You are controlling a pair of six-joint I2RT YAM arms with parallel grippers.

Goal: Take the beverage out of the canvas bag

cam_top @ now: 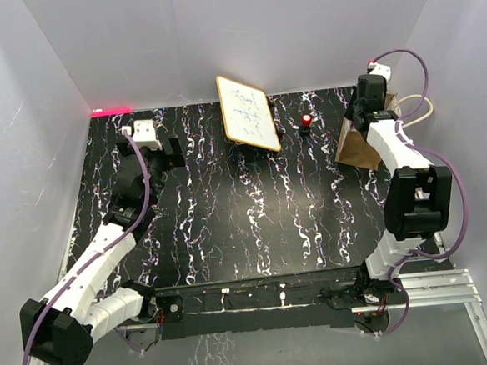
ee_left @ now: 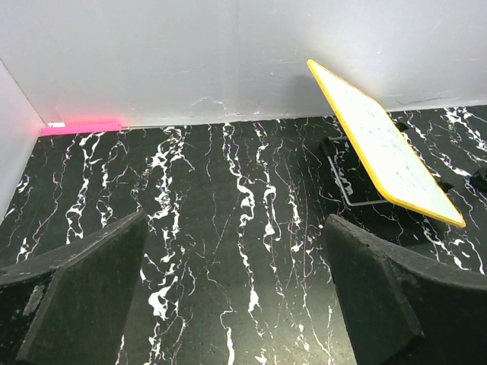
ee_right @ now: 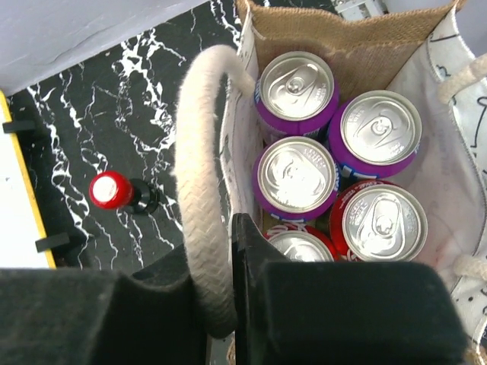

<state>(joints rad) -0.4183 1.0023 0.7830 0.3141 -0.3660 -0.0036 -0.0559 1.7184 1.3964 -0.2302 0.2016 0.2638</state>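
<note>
The tan canvas bag (cam_top: 356, 147) stands at the table's far right. In the right wrist view its burlap wall (ee_right: 342, 38) encloses several upright cans: three purple ones (ee_right: 297, 87) and two red ones (ee_right: 384, 220). My right gripper (cam_top: 369, 90) is above the bag; in its own view (ee_right: 218, 293) it is shut on the bag's near cream loop handle (ee_right: 199, 175), one finger outside the bag and one inside, over a red can (ee_right: 300, 245). My left gripper (cam_top: 170, 146) is open and empty over bare table at the far left (ee_left: 236, 258).
A yellow-framed whiteboard (cam_top: 248, 114) leans on its stand at the back centre (ee_left: 388, 144). A small red-capped bottle (cam_top: 306, 121) stands between it and the bag (ee_right: 114, 190). A pink strip (cam_top: 111, 111) lies at the back left wall. White walls enclose the table.
</note>
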